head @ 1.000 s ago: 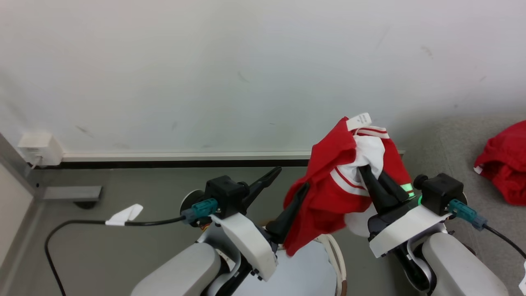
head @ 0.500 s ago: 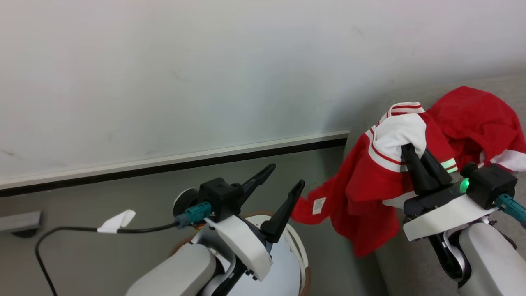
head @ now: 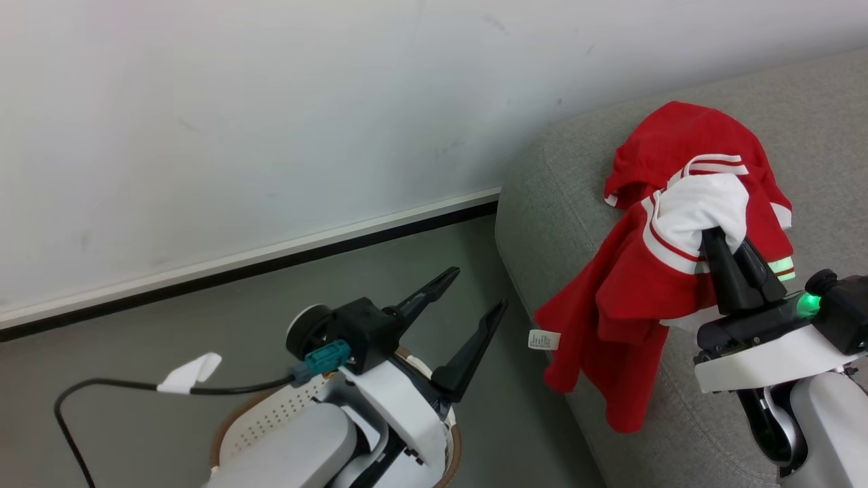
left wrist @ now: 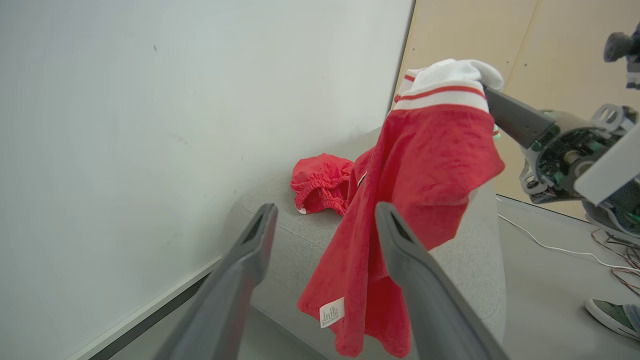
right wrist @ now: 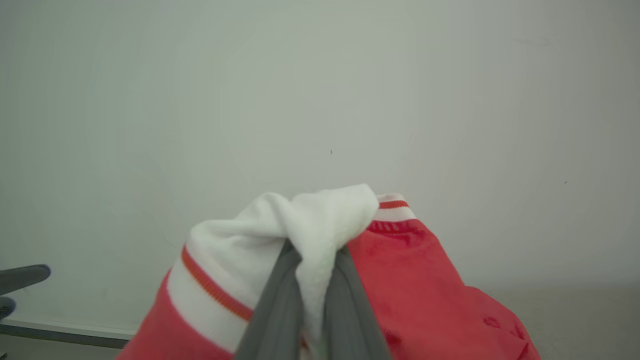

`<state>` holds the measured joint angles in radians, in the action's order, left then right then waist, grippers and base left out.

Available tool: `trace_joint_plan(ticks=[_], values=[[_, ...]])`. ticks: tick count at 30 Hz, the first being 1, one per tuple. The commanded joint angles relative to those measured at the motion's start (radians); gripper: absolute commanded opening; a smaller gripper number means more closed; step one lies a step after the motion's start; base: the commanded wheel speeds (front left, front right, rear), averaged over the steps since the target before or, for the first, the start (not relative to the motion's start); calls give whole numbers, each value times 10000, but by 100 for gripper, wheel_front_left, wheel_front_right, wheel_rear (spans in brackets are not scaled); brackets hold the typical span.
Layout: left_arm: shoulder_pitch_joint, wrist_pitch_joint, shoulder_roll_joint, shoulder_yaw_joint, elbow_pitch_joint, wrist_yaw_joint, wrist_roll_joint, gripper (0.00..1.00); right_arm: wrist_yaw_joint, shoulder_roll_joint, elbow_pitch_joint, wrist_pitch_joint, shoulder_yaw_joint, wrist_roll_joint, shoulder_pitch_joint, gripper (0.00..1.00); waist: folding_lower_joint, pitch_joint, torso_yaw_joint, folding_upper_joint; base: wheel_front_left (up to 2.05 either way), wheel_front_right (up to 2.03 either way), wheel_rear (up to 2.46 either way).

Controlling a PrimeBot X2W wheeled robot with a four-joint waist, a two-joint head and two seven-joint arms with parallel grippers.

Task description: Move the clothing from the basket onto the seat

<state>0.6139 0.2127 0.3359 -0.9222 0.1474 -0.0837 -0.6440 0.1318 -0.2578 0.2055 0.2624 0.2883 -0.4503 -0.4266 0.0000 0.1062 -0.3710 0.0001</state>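
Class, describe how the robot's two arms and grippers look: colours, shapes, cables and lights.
The left gripper and right gripper each have two long, dark, tapering fingers, a black block, a white angular shell and a rounded pale grey forearm. The left has a teal connector with a black cable bearing a white tape tag; the right shows a green light.

Noted matt red cloth with white ribbed trim on the clothing [head: 624, 305], right of centre; coarse grey woven upholstery on the seat [head: 556, 176], upper right. Noted smooth perforated white plastic with a brown rim on the basket [head: 271, 413], bottom edge; matt dark fingers on the left gripper [head: 478, 288].
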Motion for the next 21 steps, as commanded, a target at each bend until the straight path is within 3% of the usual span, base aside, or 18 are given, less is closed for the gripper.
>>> trace_joint_plan(ticks=[1,9,21], values=[[79,53,88,-26,-21,17,76,100,-25,-7,-100,34,-88,81,75,0,0,133,-129,-1,0,0,0],[325,-70,208,-125,-156,87,252,100,-25,-168,-532,34,-769,195,-287,0,0,659,-124,-1,0,0,0],[747,-515,773,-99,-647,71,430,100,-25,-1469,-2052,-270,-3710,1013,-1178,0,0,2130,229,-1,0,0,0]])
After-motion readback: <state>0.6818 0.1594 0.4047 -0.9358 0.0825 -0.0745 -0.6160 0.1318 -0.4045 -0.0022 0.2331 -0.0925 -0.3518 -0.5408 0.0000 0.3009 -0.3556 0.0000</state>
